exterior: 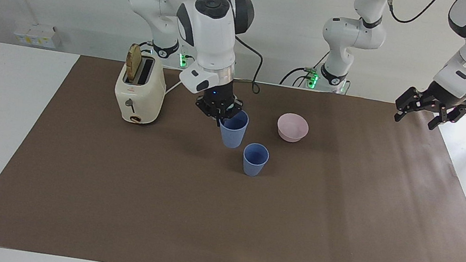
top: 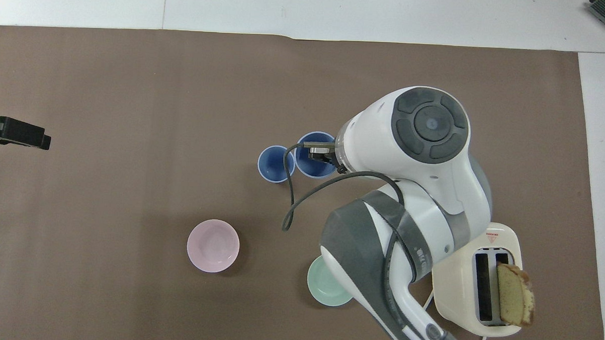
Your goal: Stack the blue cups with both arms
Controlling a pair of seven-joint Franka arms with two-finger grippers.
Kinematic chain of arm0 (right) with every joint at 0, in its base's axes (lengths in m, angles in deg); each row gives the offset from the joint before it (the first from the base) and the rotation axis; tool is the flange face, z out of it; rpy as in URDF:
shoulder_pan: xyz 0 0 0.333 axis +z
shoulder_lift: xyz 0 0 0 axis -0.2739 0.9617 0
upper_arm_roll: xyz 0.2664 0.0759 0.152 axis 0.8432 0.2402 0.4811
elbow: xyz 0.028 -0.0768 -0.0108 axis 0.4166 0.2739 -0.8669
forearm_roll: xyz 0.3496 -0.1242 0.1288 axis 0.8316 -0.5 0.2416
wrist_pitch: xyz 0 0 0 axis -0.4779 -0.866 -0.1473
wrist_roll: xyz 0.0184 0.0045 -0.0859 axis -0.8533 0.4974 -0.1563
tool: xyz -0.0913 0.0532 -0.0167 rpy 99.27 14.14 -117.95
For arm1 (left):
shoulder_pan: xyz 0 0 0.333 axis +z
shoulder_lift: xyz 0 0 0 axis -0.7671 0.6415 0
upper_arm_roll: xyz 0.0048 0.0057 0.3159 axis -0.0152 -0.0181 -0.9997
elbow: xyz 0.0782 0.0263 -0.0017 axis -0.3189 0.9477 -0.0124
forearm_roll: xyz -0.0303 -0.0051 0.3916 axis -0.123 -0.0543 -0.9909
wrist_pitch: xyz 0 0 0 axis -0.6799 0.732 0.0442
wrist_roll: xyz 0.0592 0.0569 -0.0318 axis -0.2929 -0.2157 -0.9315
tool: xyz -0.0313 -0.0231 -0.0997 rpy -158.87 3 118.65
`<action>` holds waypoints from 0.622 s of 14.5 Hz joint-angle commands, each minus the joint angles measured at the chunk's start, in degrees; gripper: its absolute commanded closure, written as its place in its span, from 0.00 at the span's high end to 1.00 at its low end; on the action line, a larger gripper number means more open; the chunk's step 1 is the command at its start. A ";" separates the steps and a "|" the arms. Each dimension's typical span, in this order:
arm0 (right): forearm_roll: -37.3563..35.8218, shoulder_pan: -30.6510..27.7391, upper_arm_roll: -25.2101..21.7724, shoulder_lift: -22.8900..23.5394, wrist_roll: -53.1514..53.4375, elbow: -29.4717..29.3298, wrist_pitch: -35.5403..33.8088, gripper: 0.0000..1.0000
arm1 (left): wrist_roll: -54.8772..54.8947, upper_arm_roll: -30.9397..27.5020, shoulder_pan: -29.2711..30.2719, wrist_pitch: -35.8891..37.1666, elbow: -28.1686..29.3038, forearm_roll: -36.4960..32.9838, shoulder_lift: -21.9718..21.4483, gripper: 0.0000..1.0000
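One blue cup (exterior: 255, 159) stands upright on the brown mat near the table's middle; it also shows in the overhead view (top: 276, 163). My right gripper (exterior: 219, 111) is shut on the rim of the second blue cup (exterior: 233, 128) and holds it upright, up in the air. In the overhead view the held cup (top: 313, 163) and the right gripper (top: 322, 154) are just beside the standing cup, toward the right arm's end. My left gripper (exterior: 425, 112) waits open and empty over the mat's edge at the left arm's end; it also shows in the overhead view (top: 17, 132).
A cream toaster (exterior: 140, 89) with a bread slice stands near the right arm's base. A pink bowl (exterior: 292, 127) sits nearer to the robots than the standing cup. A teal bowl (top: 328, 291) is partly covered by the right arm and hidden in the facing view.
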 commanded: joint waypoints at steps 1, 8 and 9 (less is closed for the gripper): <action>-2.77 1.46 0.11 7.21 2.30 -9.65 -2.62 0.00 | 0.35 0.48 0.80 1.44 -0.37 -0.55 -0.63 1.00; -2.07 1.64 0.38 8.18 2.39 -6.93 -1.21 0.00 | 0.43 0.48 0.80 1.52 -0.20 -0.55 -0.72 1.00; -1.81 1.72 0.38 8.09 2.39 -6.49 -1.29 0.00 | 0.52 0.48 0.80 1.52 -0.20 -0.55 -0.72 1.00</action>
